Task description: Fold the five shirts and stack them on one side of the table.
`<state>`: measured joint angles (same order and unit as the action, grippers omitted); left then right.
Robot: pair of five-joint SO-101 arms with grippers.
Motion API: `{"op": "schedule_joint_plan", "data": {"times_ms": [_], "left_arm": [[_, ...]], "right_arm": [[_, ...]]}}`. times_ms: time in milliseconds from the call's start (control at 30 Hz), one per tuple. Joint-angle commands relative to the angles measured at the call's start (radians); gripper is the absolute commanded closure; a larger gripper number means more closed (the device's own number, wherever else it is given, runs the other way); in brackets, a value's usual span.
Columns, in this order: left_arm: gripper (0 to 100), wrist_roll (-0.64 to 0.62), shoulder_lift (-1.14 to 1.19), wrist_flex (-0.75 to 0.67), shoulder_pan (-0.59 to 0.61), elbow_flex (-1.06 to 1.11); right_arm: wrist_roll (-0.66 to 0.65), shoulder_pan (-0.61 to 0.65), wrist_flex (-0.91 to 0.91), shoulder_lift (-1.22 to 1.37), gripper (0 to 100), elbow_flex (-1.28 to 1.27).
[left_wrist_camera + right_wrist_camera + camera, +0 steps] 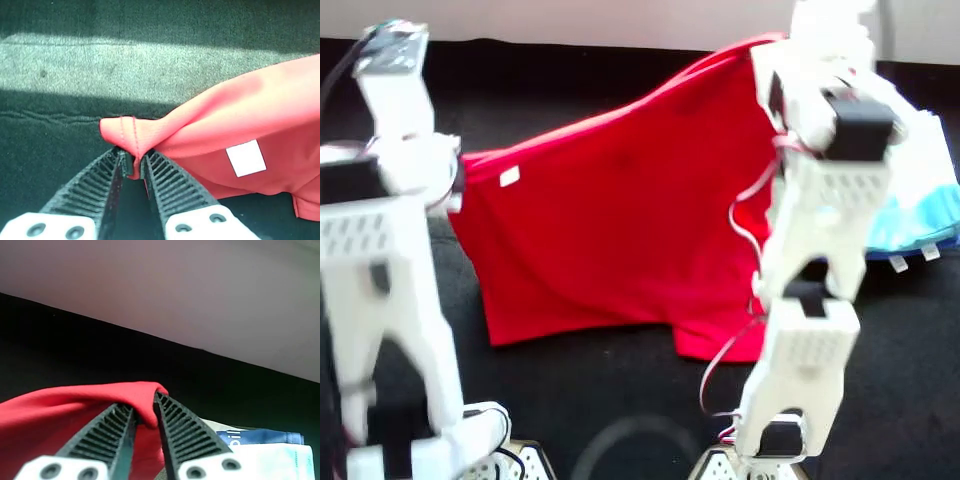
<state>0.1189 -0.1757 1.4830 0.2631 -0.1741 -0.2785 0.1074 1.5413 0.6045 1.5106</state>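
A red shirt point(620, 220) hangs stretched above the dark table between both arms, its lower hem draped onto the cloth. In the left wrist view my left gripper point(134, 161) is shut on a bunched corner of the red shirt point(240, 130), near a white tag point(245, 158). At the back right my right gripper point(145, 412) is shut on the other corner of the red shirt point(75, 410). In the high view the left arm point(390, 200) holds the shirt's left edge and the right arm point(820, 180) its upper right corner.
A stack of folded light blue and white shirts point(920, 200) lies at the table's right side, also seen as folded shirts point(260, 450) below the right gripper. A pale wall point(200, 285) runs behind the table. Dark tablecloth point(100, 65) lies bare at the front and left.
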Motion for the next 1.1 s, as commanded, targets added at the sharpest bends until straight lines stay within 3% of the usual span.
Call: {"op": "schedule_joint_plan", "data": {"times_ms": [0,167,400,667,1067], "left_arm": [[99,0.008,0.240,-0.058,-0.042,-0.231],[99,0.008,0.588,-0.032,-0.033,-0.677],[99,0.008,0.941,0.146,-0.022,-1.164],[99,0.008,1.171,0.192,-0.028,-1.254],[99,0.008,1.214,0.193,-0.028,-1.247]], "right_arm": [[-0.003,0.005,-0.168,0.134,99.2,0.001],[-0.003,0.005,-0.377,0.225,99.2,-0.005],[-0.003,0.002,-0.506,0.239,99.2,-0.028],[0.000,0.015,-0.521,0.369,99.2,-0.208],[0.000,0.013,-0.460,0.532,99.2,-0.200]]}}
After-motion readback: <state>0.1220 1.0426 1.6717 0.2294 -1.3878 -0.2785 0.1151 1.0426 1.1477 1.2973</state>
